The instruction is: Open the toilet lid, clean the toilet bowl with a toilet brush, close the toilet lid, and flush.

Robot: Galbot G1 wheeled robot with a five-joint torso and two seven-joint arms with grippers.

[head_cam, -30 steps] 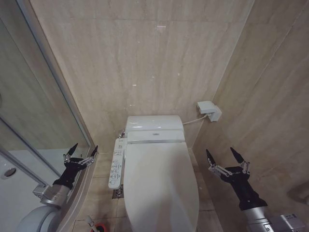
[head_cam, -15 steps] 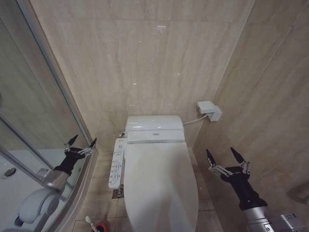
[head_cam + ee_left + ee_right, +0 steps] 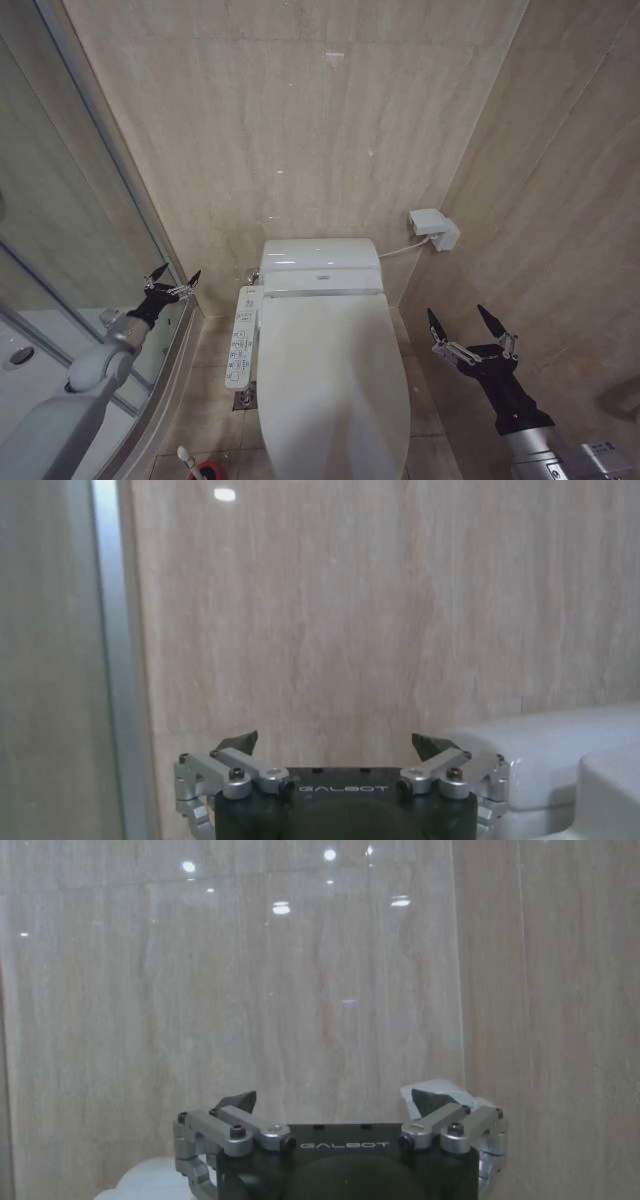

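Toilet lid [image 3: 335, 380], large white glossy plastic oval cover: lies shut, flat over the white electronic-bidet toilet in the middle of the head view, so the toilet bowl beneath it is hidden. White rectangular tank housing [image 3: 321, 267]: directly behind the lid, against the beige marble-look tiled wall [image 3: 300, 120]. White side control panel with rows of small buttons [image 3: 240, 340]: fixed along the toilet's left flank. Toilet brush [image 3: 186, 459], thin white stick handle: stands in a small red cup-shaped holder [image 3: 207, 471] on the floor at the toilet's left front corner (bristle head not visible). Small white wall box with cable [image 3: 433, 230]: mounted on the right wall, behind and to the right of the tank. Left gripper [image 3: 173, 281]: raised beside the glass shower partition [image 3: 60, 250], well apart from the lid, fingers spread wide, holding nothing; its wrist view shows the tips [image 3: 236, 742] parted before the wall. Right gripper [image 3: 465, 322]: hovers right of the toilet near the side wall, fingers likewise spread wide, empty.
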